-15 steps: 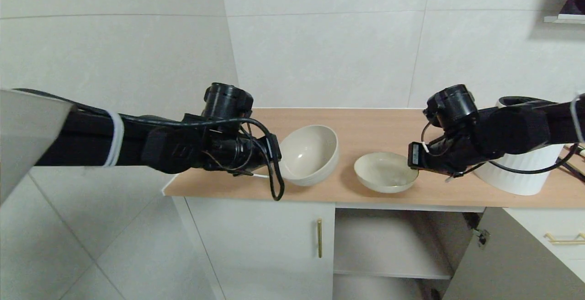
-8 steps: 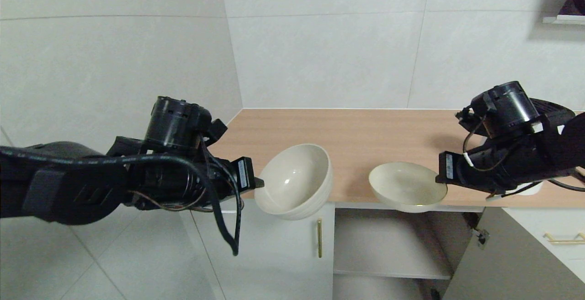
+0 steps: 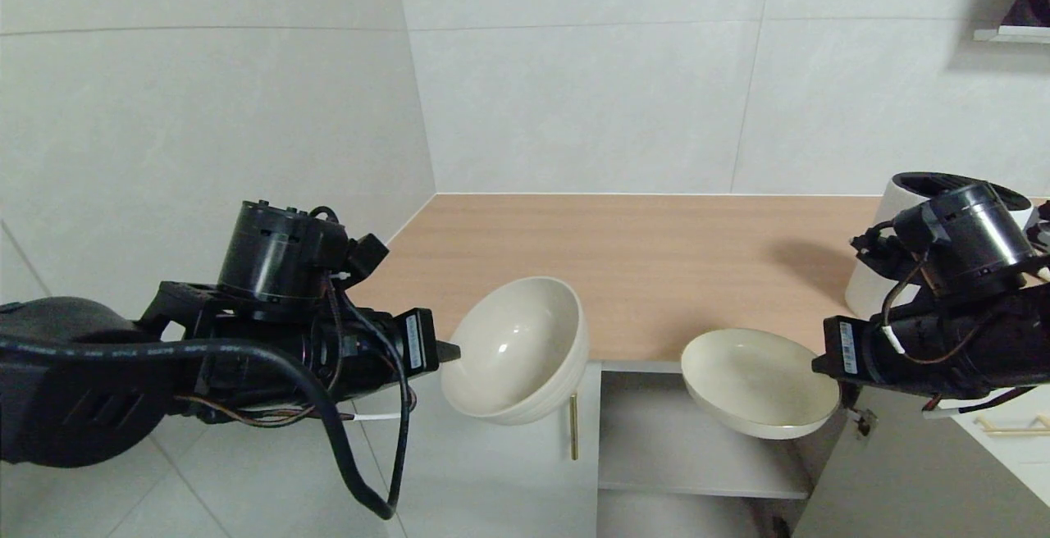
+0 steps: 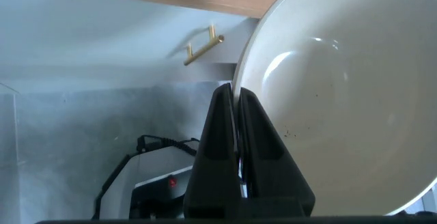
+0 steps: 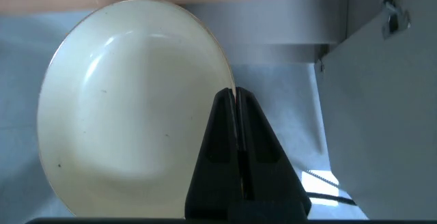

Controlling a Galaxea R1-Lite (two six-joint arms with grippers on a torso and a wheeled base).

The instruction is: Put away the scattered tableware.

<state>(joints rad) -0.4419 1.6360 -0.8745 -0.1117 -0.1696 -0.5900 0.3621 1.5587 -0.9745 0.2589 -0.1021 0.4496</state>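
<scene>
Deep bowl in left end effector, shallow bowl in right end effector.

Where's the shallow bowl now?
In the head view the shallow bowl hangs on the right, rim pinched by the right tool, past the counter's front edge, above the open cabinet shelf.

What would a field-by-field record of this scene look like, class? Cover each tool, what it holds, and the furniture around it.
left tool: shut on the rim of the deep bowl
right tool: shut on the rim of the shallow bowl
bowls: both held in the air near the front edge of the counter, apart from each other
cupboard: under the counter, right compartment open, shelf inside
white container: upright on the counter, right end
</scene>
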